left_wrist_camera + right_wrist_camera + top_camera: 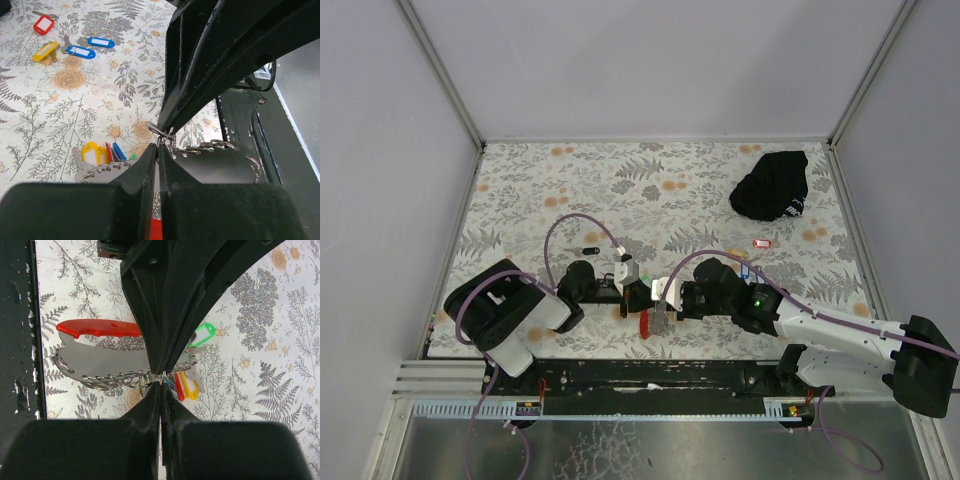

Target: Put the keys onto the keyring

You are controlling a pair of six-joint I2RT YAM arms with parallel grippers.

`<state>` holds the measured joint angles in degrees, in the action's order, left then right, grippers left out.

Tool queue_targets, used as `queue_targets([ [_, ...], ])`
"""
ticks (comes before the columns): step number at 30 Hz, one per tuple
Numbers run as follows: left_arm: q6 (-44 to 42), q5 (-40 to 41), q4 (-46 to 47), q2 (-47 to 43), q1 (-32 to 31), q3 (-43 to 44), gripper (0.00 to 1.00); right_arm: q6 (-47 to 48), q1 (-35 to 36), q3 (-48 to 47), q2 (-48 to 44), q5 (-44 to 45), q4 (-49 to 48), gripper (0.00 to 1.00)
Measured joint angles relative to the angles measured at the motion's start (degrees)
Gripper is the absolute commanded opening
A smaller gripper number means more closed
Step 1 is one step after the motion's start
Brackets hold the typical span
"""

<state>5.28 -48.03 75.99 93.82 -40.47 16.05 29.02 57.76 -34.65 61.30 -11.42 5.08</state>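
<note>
Top external: left gripper (632,292) and right gripper (665,300) tip to tip at near-centre of table (520,190), w/ keyring (646,323) held btw them, red strap end toward the arm bases. Black cloth bundle (775,185) far right, well apart, not involved.

Left wrist: fingers pressed together, nipping the thin ring wire at the very tips, no gap visible. Right wrist: same from the opposite side, fingers closed tight on the ring, grey strap + red end hanging from it above the table.

Progress, as a judgement: partly done, approx halfway.
- Bunched at the ring: yellow tag (90,152) w/ red + blue just beside it. Green tag (202,334) close by; can't tell whether threaded or only touching.
- Not yet on: loose keys (80,51) in a small cluster well apart from the ring, w/ red, yellow and 2 blue tags.
- Small dark item (588,249) left of centre, poss. a black-tag key; too small to tell.

Left to do, prob.: coil pried open, then each loose key fed on, one at a time.
</note>
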Motion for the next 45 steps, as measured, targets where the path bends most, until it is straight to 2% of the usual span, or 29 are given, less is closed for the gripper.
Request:
queue_targets([
  [6,1.79,3.02,2.40,-0.02,-0.20,-1.09,0.00,-0.37,0.00,0.04,-1.05,0.07,0.42,0.00],
  [11,6.78,6.08,8.37,0.37,-0.35,-2.69,0.00,-1.38,0.00,0.22,-3.10,0.22,0.09,0.00],
  [16,10.97,9.84,10.25,0.48,-0.48,-3.78,0.00,-2.27,0.00,0.66,-3.21,0.46,-1.11,0.00],
  [35,19.12,26.97,10.84,0.17,-3.17,-6.56,0.00,-3.04,1.68,1.11,1.14,6.10,-5.38,0.00],
  [45,23.91,40.48,11.06,0.00,-6.84,-7.74,0.00,-0.48,2.71,-2.14,5.90,10.14,-4.48,0.00],
])
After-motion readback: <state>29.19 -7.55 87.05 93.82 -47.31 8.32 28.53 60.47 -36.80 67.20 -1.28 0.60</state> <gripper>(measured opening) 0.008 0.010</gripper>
